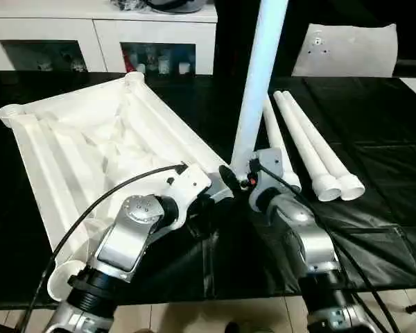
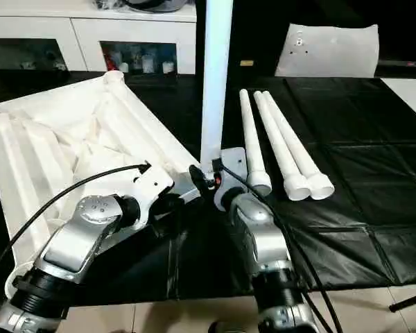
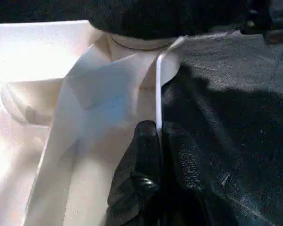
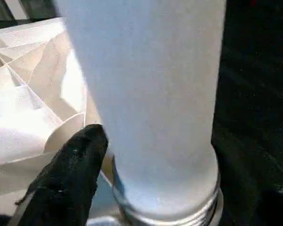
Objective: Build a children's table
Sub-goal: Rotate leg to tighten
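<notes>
The table top (image 1: 90,146) lies ribbed side up on the black table (image 1: 374,139). One leg (image 1: 260,76) stands upright at its near right corner socket, long axis vertical. Three spare legs (image 1: 312,149) lie just right of it. The right gripper (image 1: 244,179), nearer the leg, has its fingers (image 4: 70,174) apart around the base. The left gripper (image 3: 160,141) has its fingers closed, pinching the top's rim. The right wrist view alone reveals the leg's threaded end above the socket.
</notes>
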You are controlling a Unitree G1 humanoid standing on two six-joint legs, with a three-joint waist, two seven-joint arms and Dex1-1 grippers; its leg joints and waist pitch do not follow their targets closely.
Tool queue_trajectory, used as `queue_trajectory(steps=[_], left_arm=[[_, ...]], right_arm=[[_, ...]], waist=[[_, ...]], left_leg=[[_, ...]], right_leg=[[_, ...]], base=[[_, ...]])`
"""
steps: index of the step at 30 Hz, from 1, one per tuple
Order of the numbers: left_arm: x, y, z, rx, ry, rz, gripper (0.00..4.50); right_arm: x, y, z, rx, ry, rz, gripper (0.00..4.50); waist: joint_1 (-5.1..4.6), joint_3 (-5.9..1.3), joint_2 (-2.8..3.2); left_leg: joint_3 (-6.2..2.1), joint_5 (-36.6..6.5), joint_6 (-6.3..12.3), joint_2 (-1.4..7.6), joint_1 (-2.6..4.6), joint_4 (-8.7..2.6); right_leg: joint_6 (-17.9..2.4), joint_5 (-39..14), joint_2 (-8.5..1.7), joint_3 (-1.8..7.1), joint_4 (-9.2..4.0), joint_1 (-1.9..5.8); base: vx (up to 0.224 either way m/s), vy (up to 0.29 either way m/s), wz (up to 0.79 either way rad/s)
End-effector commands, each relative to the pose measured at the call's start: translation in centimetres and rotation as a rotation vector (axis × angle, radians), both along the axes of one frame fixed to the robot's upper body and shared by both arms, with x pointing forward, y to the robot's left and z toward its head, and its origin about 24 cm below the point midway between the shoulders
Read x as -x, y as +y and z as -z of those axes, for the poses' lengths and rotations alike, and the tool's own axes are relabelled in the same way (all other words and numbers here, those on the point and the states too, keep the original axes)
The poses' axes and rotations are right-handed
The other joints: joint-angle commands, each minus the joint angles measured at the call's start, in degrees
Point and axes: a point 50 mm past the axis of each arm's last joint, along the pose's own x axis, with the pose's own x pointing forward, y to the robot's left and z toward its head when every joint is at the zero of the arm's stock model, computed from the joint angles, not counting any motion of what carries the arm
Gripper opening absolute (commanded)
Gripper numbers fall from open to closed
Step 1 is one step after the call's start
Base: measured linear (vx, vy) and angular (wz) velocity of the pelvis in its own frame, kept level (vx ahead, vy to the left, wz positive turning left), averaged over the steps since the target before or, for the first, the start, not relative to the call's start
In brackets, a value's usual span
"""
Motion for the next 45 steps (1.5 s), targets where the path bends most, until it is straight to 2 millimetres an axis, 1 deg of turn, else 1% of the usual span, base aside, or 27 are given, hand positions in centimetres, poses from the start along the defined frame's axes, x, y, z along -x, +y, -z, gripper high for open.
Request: queue_trajectory(steps=[1,2,5,6,7,9,10,12,13,14,15,17,18,20,23,24,26,29,30,33,34,36,38,40,41,43,45], left_arm=[[-0.6,0.2,-0.3,-0.008,-0.026,0.019,0.0],[-0.7,0.5,-0.3,-0.012,-0.026,0.021,0.0],[-0.6,1.5,-0.1,-0.016,-0.022,0.085,0.0],[-0.5,1.8,-0.1,-0.021,-0.025,0.117,0.0],[-0.4,2.1,0.0,-0.024,-0.021,0.151,0.0],[-0.1,2.7,0.0,-0.029,-0.017,0.244,0.0],[0.1,2.9,0.1,-0.03,-0.008,0.291,0.0],[0.4,3.4,0.3,-0.044,0.017,0.351,0.0],[0.6,3.7,0.5,-0.055,0.033,0.389,0.0],[0.6,3.7,0.5,-0.055,0.033,0.389,0.0],[0.7,4.2,0.6,-0.055,0.056,0.435,0.0],[0.7,4.6,0.6,-0.042,0.067,0.49,0.0],[0.7,4.8,0.5,-0.041,0.075,0.507,0.0],[0.7,5.3,0.4,-0.048,0.093,0.551,0.0],[0.8,5.7,0.3,-0.063,0.12,0.616,0.0],[0.8,5.8,0.2,-0.067,0.127,0.63,0.0],[0.9,5.8,0.2,-0.082,0.135,0.669,0.0],[0.8,5.7,0.1,-0.089,0.135,0.703,0.0],[0.7,5.6,0.0,-0.086,0.134,0.71,0.0],[0.6,5.4,0.0,-0.085,0.133,0.727,0.0],[0.6,5.4,0.0,-0.084,0.133,0.733,0.0],[0.5,5.3,0.0,-0.086,0.13,0.74,0.0],[0.4,5.3,0.0,-0.088,0.129,0.745,0.0],[0.3,5.3,0.0,-0.088,0.129,0.746,0.0],[0.3,5.3,0.0,-0.089,0.129,0.746,0.0],[0.3,5.4,0.0,-0.089,0.131,0.743,0.0],[0.2,5.6,0.1,-0.093,0.132,0.74,0.0]], right_arm=[[1.6,1.5,1.8,-0.028,0.071,-0.147,4.03],[1.6,1.0,1.7,-0.028,0.06,-0.143,4.03],[2.0,-0.9,1.2,-0.008,-0.005,-0.196,4.3],[2.1,-1.6,1.1,0.008,-0.02,-0.206,4.41],[2.1,-2.4,1.0,0.044,-0.044,-0.218,4.41],[2.6,-3.8,0.6,0.075,-0.073,-0.28,4.41],[2.9,-4.4,0.5,0.08,-0.083,-0.313,4.41],[3.2,-5.1,0.2,0.084,-0.091,-0.366,4.41],[3.5,-5.4,0.0,0.087,-0.094,-0.407,4.41],[3.5,-5.4,0.0,0.087,-0.094,-0.407,4.41],[3.8,-5.8,-0.3,0.088,-0.093,-0.487,4.41],[4.3,-5.9,-0.6,0.087,-0.085,-0.587,4.41],[4.4,-6.0,-0.6,0.092,-0.08,-0.621,4.41],[4.5,-5.9,-0.7,0.103,-0.071,-0.686,4.41],[4.4,-5.8,-0.7,0.11,-0.052,-0.766,4.41],[4.3,-5.8,-0.8,0.108,-0.044,-0.78,4.41],[3.9,-5.7,-0.9,0.102,-0.034,-0.798,4.13],[3.4,-5.5,-1.2,0.111,-0.033,-0.84,3.92],[3.2,-5.4,-1.3,0.113,-0.034,-0.852,3.78],[3.2,-5.2,-1.5,0.112,-0.031,-0.882,3.55],[3.1,-5.1,-1.5,0.115,-0.028,-0.9,3.47],[3.2,-5.1,-1.4,0.122,-0.018,-0.93,3.23],[3.2,-5.0,-1.3,0.123,-0.011,-0.947,3.15],[3.4,-5.0,-1.2,0.126,-0.004,-0.966,2.95],[3.4,-5.0,-1.2,0.127,-0.004,-0.968,2.95],[3.4,-5.1,-1.1,0.135,0.0,-0.979,2.74],[3.5,-5.0,-1.1,0.135,0.001,-0.984,2.72]], waist=[[0.35,-2.31,0.33],[0.47,-2.4,0.41],[0.71,-2.59,0.28],[0.81,-2.58,0.33],[0.6,-2.65,0.16],[0.94,-2.85,0.26],[1.09,-2.85,0.15],[1.34,-3.07,0.24],[1.41,-3.11,0.43],[1.44,-3.18,0.38],[1.45,-3.13,0.35],[1.7,-2.99,0.23],[1.91,-2.98,0.43],[2.03,-2.91,0.26],[2.36,-2.84,0.25],[2.45,-2.89,0.28],[2.65,-2.95,0.28],[2.87,-3.08,0.41],[2.96,-3.13,0.23],[3.24,-3.23,0.36],[3.31,-3.23,0.24],[3.43,-3.11,0.09],[3.5,-3.03,0.02],[3.72,-3.0,0.11],[3.76,-3.04,0.08],[3.85,-2.99,0.24],[3.86,-3.01,0.11]], left_leg=[[-0.84,-15.5,1.78,1.97,-0.25,-4.38],[-0.77,-14.9,1.92,1.94,-0.3,-4.29],[-0.74,-13.0,2.63,2.05,-0.66,-4.19],[-0.71,-12.1,3.0,2.05,-0.65,-4.15],[-0.61,-12.0,3.11,2.03,-0.7,-4.1],[-0.48,-10.8,3.54,2.02,-0.51,-3.84],[-0.38,-9.8,4.03,2.09,-0.53,-3.8],[-0.32,-7.1,4.86,2.18,-0.46,-3.67],[-0.41,-6.5,5.05,2.21,-0.47,-3.65],[-0.3,-5.7,5.61,2.25,-0.33,-3.51],[-0.25,-5.6,5.82,2.26,-0.31,-3.54],[-0.18,-6.6,6.49,2.17,-0.27,-3.49],[-0.2,-7.1,6.36,2.23,-0.14,-3.5],[-0.18,-8.2,5.83,2.2,-0.1,-3.56],[-0.23,-9.1,4.94,2.29,0.05,-3.67],[-0.24,-8.7,4.59,2.38,0.06,-3.68],[-0.15,-8.0,4.5,2.45,0.3,-3.62],[-0.12,-6.9,4.41,2.45,0.27,-3.5],[-0.08,-6.2,4.63,2.45,0.23,-3.44],[-0.05,-5.2,5.04,2.46,0.19,-3.32],[0.0,-4.9,5.25,2.38,0.13,-3.29],[-0.04,-5.8,5.1,2.45,0.04,-3.34],[0.01,-6.2,4.92,2.47,0.11,-3.33],[0.03,-6.4,4.68,2.47,0.2,-3.34],[0.04,-6.3,4.65,2.45,0.19,-3.33],[-0.01,-6.1,4.55,2.52,0.18,-3.38],[0.01,-6.3,4.5,2.47,0.14,-3.36]], right_leg=[[-7.2,-22.7,-4.03,2.75,-5.45,1.66],[-7.6,-21.4,-4.04,2.83,-5.3,1.77],[-8.7,-18.4,-4.07,2.79,-4.91,2.26],[-9.3,-17.0,-4.05,2.77,-4.8,2.32],[-9.6,-16.5,-3.97,2.81,-4.68,2.32],[-9.9,-15.4,-4.07,2.82,-4.55,2.45],[-10.4,-13.7,-4.02,2.86,-4.4,2.5],[-12.1,-8.5,-3.88,2.76,-3.68,2.72],[-12.6,-7.1,-3.92,2.72,-3.45,2.83],[-13.4,-4.9,-3.89,2.73,-3.25,2.83],[-13.9,-4.2,-3.9,2.73,-3.23,2.84],[-14.3,-4.9,-3.96,2.68,-3.33,2.97],[-14.3,-6.0,-4.07,2.71,-3.37,2.98],[-14.1,-8.3,-4.1,2.68,-3.59,2.93],[-13.6,-11.3,-4.25,2.76,-3.78,2.78],[-13.8,-10.7,-4.24,2.76,-3.62,2.82],[-14.3,-9.0,-4.2,2.81,-3.38,2.71],[-15.3,-6.0,-4.15,2.71,-2.93,2.87],[-15.4,-4.8,-4.17,2.7,-2.8,2.98],[-15.9,-2.8,-4.19,2.65,-2.55,3.06],[-16.0,-2.4,-4.12,2.59,-2.48,3.1],[-15.8,-4.1,-4.25,2.56,-2.61,3.15],[-15.4,-5.3,-4.25,2.61,-2.74,3.07],[-15.0,-6.5,-4.26,2.64,-2.88,2.98],[-15.0,-6.3,-4.23,2.64,-2.84,3.0],[-15.1,-6.0,-4.25,2.62,-2.77,2.96],[-15.1,-5.8,-4.24,2.62,-2.77,3.01]], base=[[0.0,0.0,0.0],[0.0,0.0,0.0],[0.0,0.0,0.0],[0.0,0.0,0.0],[0.0,0.0,0.0],[0.0,0.0,0.0],[0.0,0.0,0.0],[0.0,0.0,0.0],[0.0,0.0,0.0],[0.0,0.0,0.0],[0.0,0.0,0.0],[0.0,0.0,0.0],[0.0,0.0,0.0],[0.0,0.0,0.0],[0.0,0.0,0.0],[0.0,0.0,0.0],[0.0,0.0,0.0],[0.0,0.0,0.0],[0.0,0.0,0.0],[0.0,0.0,0.0],[0.0,0.0,0.0],[0.0,0.0,0.0],[0.0,0.0,0.0],[0.0,0.0,0.0],[0.0,0.0,0.0],[0.0,0.0,0.0],[0.0,0.0,0.0]])
